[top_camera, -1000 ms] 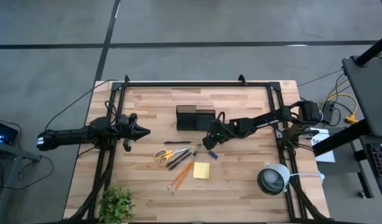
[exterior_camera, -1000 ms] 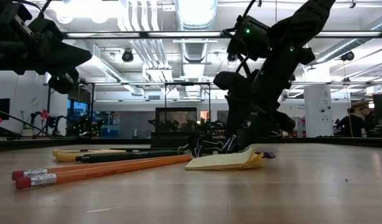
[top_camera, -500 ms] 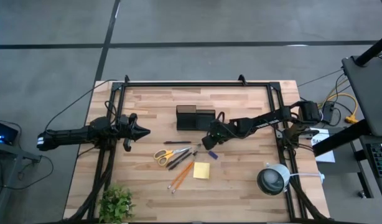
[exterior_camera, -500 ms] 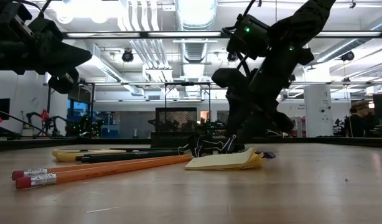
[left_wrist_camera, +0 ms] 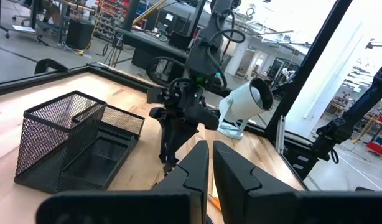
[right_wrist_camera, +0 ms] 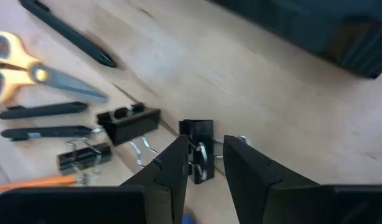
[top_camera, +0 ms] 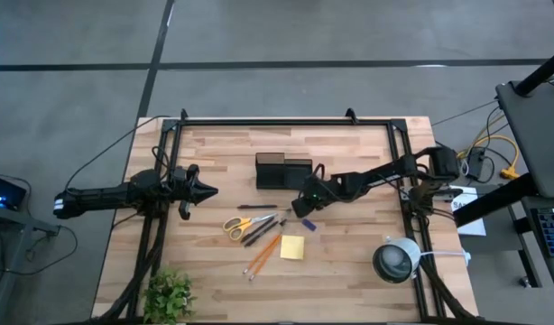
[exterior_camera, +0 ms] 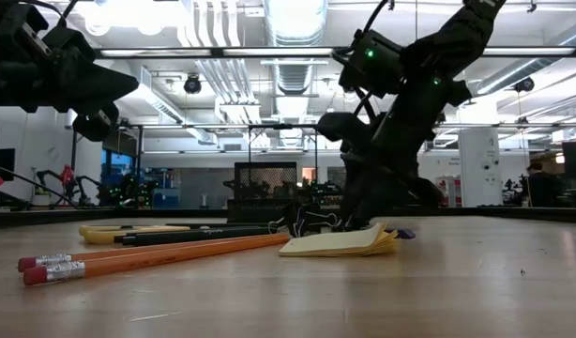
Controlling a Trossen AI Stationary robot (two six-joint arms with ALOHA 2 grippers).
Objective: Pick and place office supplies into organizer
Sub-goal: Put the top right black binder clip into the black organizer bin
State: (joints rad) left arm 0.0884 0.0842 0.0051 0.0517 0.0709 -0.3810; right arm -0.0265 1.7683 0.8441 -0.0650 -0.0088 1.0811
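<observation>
My right gripper [top_camera: 300, 209] is down at the table's middle, closing on a small black binder clip [right_wrist_camera: 197, 152]. Two more binder clips [right_wrist_camera: 129, 123] [right_wrist_camera: 85, 155] lie beside it. To the left lie yellow-handled scissors [top_camera: 236, 226], dark pens [top_camera: 259, 227], orange pencils [top_camera: 263, 255] and a yellow sticky-note pad [top_camera: 292, 247]. A tiny dark block [top_camera: 309, 226] lies by the gripper. The black mesh organizer [top_camera: 283, 171] stands just beyond. My left gripper [top_camera: 209, 190] waits shut above the table's left side. My right gripper has the binder clip's black body [right_wrist_camera: 200, 134] between its two fingers, one on each side. The fingers [right_wrist_camera: 172, 165] come slanting down from the table's right. The clip lies flat on the wood with its wire handles [right_wrist_camera: 236, 139] spread.
A round white device [top_camera: 396, 260] stands at the near right. A small green plant [top_camera: 169, 293] sits at the near left corner. A black frame [top_camera: 286, 122] runs along the table's edges. Bare wood lies between the sticky pad and the device.
My right gripper has stayed over the binder clips and is drawing its fingers together around one clip, tipping slightly further down. The clip and the other supplies have not moved.
</observation>
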